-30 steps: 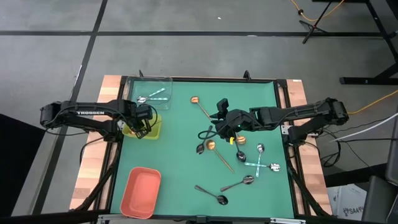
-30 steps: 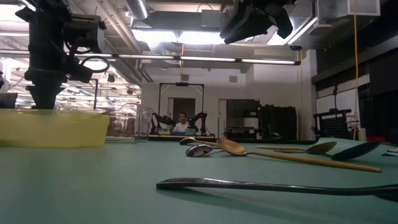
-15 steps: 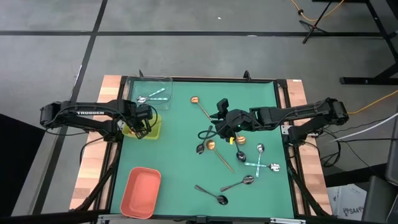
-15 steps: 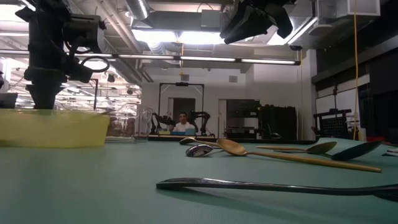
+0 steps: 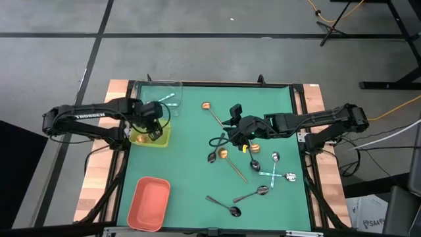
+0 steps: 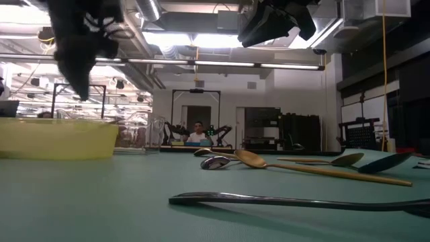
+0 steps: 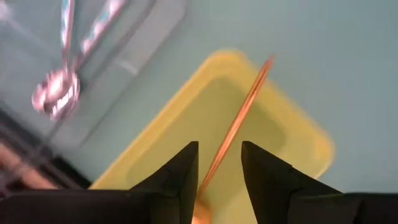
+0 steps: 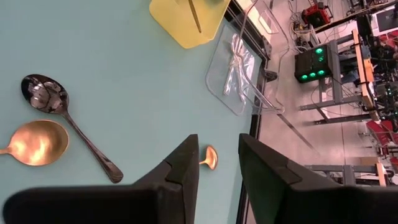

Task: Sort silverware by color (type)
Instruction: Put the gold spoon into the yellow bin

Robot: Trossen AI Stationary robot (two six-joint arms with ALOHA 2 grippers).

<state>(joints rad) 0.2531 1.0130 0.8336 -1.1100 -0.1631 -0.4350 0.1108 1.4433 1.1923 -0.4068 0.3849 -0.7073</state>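
Green mat (image 5: 191, 171): copper spoon (image 7: 239, 121) in yellow tray (image 7: 298, 140)

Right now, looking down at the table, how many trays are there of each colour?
Clear tray: 1
Yellow-green tray: 1
Salmon-orange tray: 1
Total: 3 trays
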